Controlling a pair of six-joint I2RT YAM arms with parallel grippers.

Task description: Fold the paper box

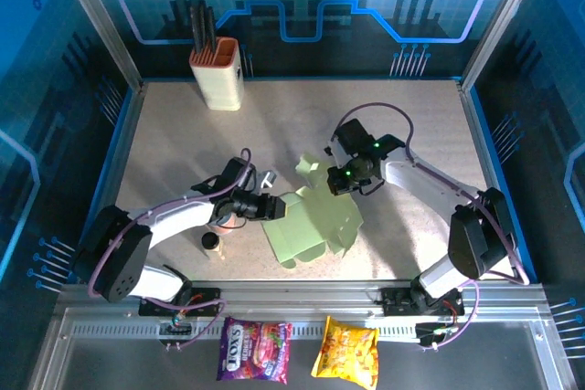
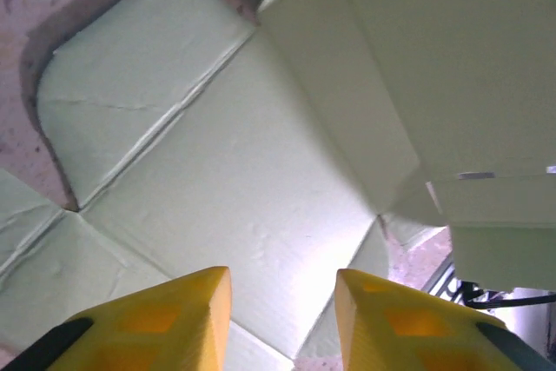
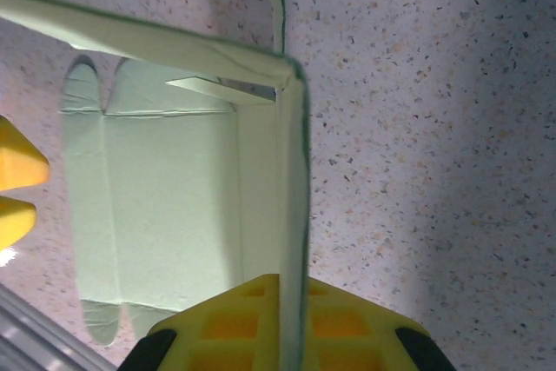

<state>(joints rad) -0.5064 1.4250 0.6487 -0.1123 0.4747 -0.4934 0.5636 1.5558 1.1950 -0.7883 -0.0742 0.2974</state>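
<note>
The paper box (image 1: 315, 221) is a pale green creased sheet lying mostly flat at the table's middle, with some flaps raised. My left gripper (image 1: 274, 207) sits at its left edge. In the left wrist view its yellow fingers (image 2: 187, 310) stand apart over a flat panel of the paper box (image 2: 226, 171), the left gripper (image 2: 283, 274) open with nothing between them. My right gripper (image 1: 343, 180) is at the sheet's far right. In the right wrist view the right gripper (image 3: 291, 280) is shut on an upright wall of the paper box (image 3: 165, 197).
A beige orange-rimmed utensil holder (image 1: 218, 70) with dark utensils stands at the back left. A small dark-capped object (image 1: 210, 242) sits by the left arm. Two snack packs (image 1: 254, 350) (image 1: 345, 348) lie on the front rail, off the table.
</note>
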